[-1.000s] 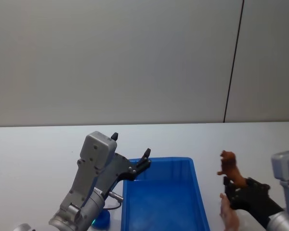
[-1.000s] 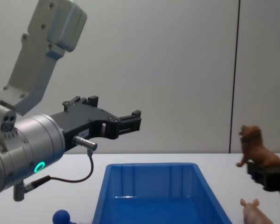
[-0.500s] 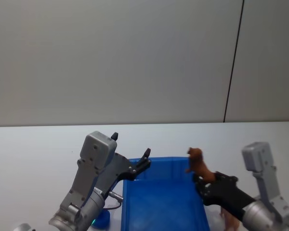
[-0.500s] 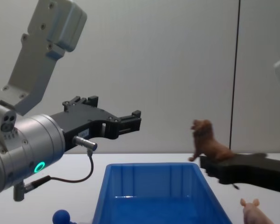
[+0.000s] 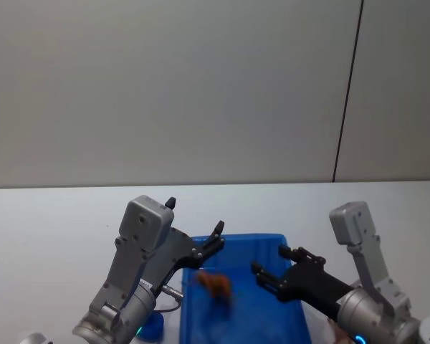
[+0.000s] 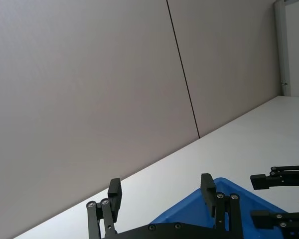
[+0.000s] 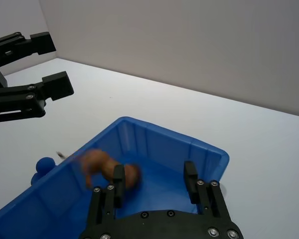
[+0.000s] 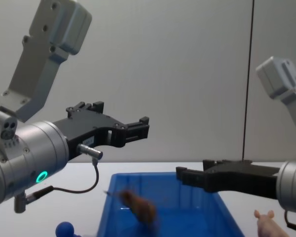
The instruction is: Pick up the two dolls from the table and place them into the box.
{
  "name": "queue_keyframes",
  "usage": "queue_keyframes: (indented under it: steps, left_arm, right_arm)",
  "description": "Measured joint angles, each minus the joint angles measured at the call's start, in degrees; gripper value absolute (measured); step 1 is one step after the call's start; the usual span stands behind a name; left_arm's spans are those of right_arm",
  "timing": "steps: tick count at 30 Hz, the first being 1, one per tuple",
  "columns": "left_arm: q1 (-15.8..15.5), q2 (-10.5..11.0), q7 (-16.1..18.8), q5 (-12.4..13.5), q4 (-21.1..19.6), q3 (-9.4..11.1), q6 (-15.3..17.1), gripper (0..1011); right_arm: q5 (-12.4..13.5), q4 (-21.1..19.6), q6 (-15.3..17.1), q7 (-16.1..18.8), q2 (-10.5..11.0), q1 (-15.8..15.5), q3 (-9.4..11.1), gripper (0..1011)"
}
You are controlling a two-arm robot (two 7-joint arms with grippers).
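Observation:
The shaggy brown doll (image 5: pixel 215 284) is in mid-fall inside the blue box (image 5: pixel 251 237), blurred and free of any gripper; the right wrist view shows this doll (image 7: pixel 107 169) against the box's inner wall (image 7: pixel 154 137). My right gripper (image 5: pixel 272 266) hovers open above the box's right half, nothing between its fingers (image 7: pixel 190 180). The pale pink doll (image 8: pixel 267 222) stands on the white table right of the box (image 8: pixel 222 207). Over the box's far left corner my left gripper (image 5: pixel 216 240) is held still and open, empty in the left wrist view (image 6: pixel 161 189).
A small blue ball (image 8: pixel 65 229) lies on the table left of the box, below my left arm. The white table (image 5: pixel 57 215) stretches wide on both sides. A plain grey wall stands behind.
My right gripper carried the brown doll leftward from the table's right side to above the box, then opened; the doll now drops into the box. The left arm has not moved.

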Motion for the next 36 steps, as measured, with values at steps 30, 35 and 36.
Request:
queue_keyframes:
  steps: [30,35,36]
  left_arm:
    - [0.0,0.0,0.0,0.0,0.0,0.0,0.0,1001]
    - [0.0,0.0,0.0,0.0,0.0,0.0,0.0,1001]
    - [0.0,0.0,0.0,0.0,0.0,0.0,0.0,1001]
  right_arm:
    - [0.9,-7.9,3.2,-11.0,2.9,-4.6,1.6,1001]
    - [1.4,-9.9,4.8,-13.3,3.9,-6.6,2.1,1001]
    - [1.5,-10.1,5.0,-13.5,4.0,-6.9,2.1,1001]
